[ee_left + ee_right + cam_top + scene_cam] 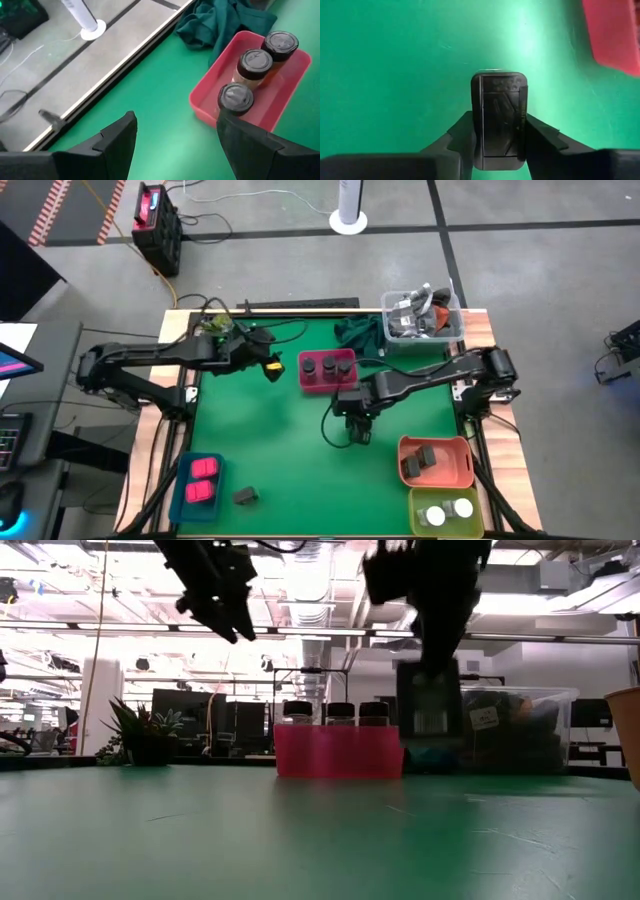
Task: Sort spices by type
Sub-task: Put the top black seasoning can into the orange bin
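Observation:
My right gripper (357, 427) hangs over the middle of the green table, shut on a dark grey box (497, 120) that also shows in the low view (430, 700). My left gripper (175, 140) is open and empty, in the air left of the pink tray (327, 372), which holds three dark brown jars (254, 62). Another dark grey box (246, 496) lies on the table near the front. Pink packets (202, 478) sit in the blue tray. The orange tray (437, 462) holds dark grey boxes, and the green tray (447, 513) holds white-capped jars. My right gripper pinches the dark grey box between its two fingers (540, 136), one on each long side (479, 145) of the box. The fingers come from above, pointing down. The box hangs upright below them, its lower end (430, 730) lifted clear of the table.
A clear tub of grey clutter (422, 315) and a bunched dark green cloth (360, 332) sit at the far right of the table. The blue, orange and green trays sit at the near corners. Bare green surface lies between the pink tray and the near trays.

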Robot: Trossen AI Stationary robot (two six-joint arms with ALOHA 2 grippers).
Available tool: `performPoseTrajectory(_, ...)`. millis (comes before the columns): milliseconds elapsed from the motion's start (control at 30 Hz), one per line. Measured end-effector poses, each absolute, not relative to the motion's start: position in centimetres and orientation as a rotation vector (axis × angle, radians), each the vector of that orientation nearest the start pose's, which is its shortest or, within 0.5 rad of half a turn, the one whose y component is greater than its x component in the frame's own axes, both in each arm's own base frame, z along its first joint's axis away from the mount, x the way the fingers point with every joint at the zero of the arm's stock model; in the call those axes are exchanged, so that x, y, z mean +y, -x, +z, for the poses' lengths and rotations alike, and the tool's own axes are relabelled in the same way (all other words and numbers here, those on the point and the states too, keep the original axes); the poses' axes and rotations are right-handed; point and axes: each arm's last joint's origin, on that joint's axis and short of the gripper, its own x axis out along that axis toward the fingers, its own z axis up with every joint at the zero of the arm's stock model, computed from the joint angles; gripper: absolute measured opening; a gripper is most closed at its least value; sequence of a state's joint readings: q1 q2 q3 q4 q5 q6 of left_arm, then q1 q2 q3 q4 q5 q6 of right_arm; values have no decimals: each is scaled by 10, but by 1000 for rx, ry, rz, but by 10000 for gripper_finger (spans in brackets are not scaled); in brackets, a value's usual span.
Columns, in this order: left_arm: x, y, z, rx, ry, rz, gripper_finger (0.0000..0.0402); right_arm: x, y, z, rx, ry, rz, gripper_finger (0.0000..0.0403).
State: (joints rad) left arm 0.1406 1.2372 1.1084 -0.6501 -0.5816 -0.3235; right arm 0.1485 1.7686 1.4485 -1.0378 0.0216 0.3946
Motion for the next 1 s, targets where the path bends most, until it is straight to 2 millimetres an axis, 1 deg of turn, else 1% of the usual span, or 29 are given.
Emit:
performPoseTrajectory(100,52,-258,311,649,95,768,260,54,-326,268,1310,-287,-197,175)
performPoseTrajectory(200,53,-269,305,649,90,736,260,58,-307,289,1292,-361,-248,184)
performPoseTrajectory(367,53,-277,301,635,96,715,260,70,-265,318,1281,-450,-395,167)
performPoseTrajectory(500,54,-280,304,600,93,711,260,83,-232,333,1275,-524,-510,162)
performPoseTrajectory(633,55,-281,306,578,77,704,260,99,-203,341,1274,-588,-621,178)
performPoseTrajectory(733,56,-282,307,567,78,708,260,115,-185,342,1288,-620,-682,182)
performPoseTrajectory(867,59,-281,307,567,83,710,260,137,-169,338,1279,-670,-702,174)
performPoseTrajectory(1000,59,-281,307,569,85,700,260,152,-154,334,1264,-737,-762,166)
